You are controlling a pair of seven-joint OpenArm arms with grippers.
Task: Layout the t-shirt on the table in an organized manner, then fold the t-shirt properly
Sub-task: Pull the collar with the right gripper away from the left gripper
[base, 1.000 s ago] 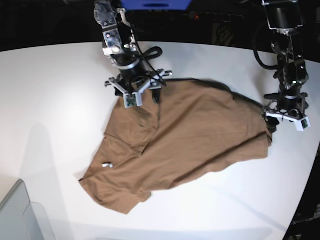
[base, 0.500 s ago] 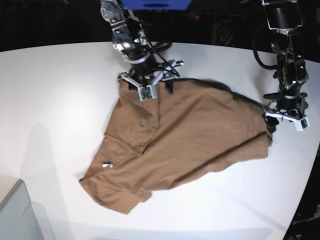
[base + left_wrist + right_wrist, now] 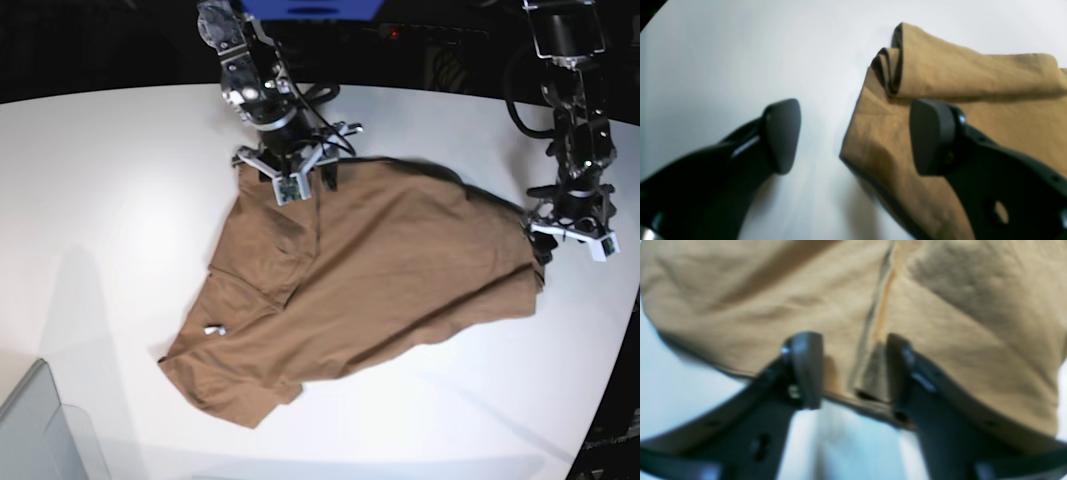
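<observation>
Shirt (image 3: 370,280): brown tee lying crumpled on the white table (image 3: 100,200), a little toward 3 o'clock of centre in the base view.
Long axis: runs from about 7 o'clock to 2 o'clock across the base view.
Pointing: white tag (image 3: 213,327) and collar end lie toward 7 o'clock; the hem end lies toward 2 o'clock.
Folds: one flap is doubled over along the 10 o'clock side; a rolled fold shows in the left wrist view.
Right gripper (image 3: 853,368): at the shirt's 12 o'clock edge, jaws partly closed around a raised seam at the cloth edge; one pad touches the fabric, and I cannot tell if the cloth is pinched.
Left gripper (image 3: 853,136): at the shirt's 3 o'clock corner, jaws spread wide, one finger (image 3: 781,133) over bare table, the other above the cloth, holding nothing.
Bin (image 3: 40,435): clear grey, at the 7 o'clock corner, well apart from the shirt.
</observation>
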